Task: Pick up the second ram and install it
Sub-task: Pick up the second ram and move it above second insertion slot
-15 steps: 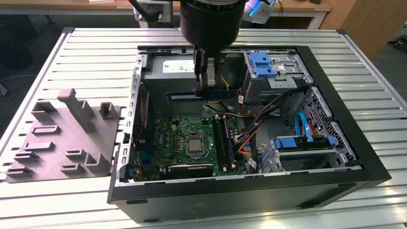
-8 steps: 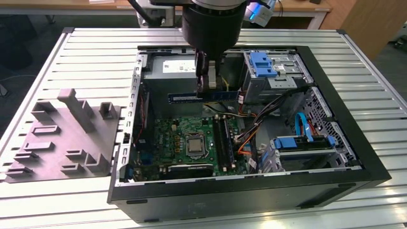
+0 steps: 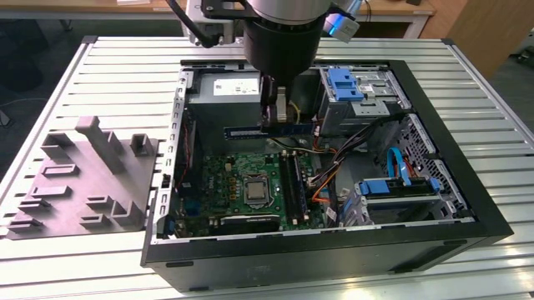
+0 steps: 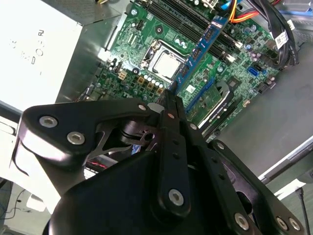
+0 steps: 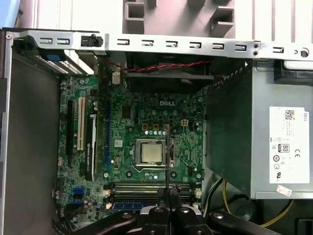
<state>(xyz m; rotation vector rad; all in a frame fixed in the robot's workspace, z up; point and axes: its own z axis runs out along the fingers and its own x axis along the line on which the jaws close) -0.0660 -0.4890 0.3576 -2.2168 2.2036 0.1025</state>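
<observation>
My gripper (image 3: 276, 125) is shut on the second ram (image 3: 242, 131), a thin blue-green stick held level in the air over the open computer case. The stick hangs in front of the grey power supply (image 3: 229, 94) and above the green motherboard (image 3: 225, 181). It lies crosswise to the long black memory slots (image 3: 292, 181), which sit lower and nearer the case's front. In the second wrist view the ram (image 4: 200, 49) sticks out past the closed fingertips (image 4: 168, 100) over the processor (image 4: 166, 66). The first wrist view shows its thin edge (image 5: 167, 161) above the slots (image 5: 146, 188).
The black case wall (image 3: 467, 181) rings the work area. A blue-topped drive cage (image 3: 346, 84) and loose cables (image 3: 334, 162) crowd the exterior view's right side. A grey moulded fixture (image 3: 84, 181) lies on the slatted table at the exterior view's left.
</observation>
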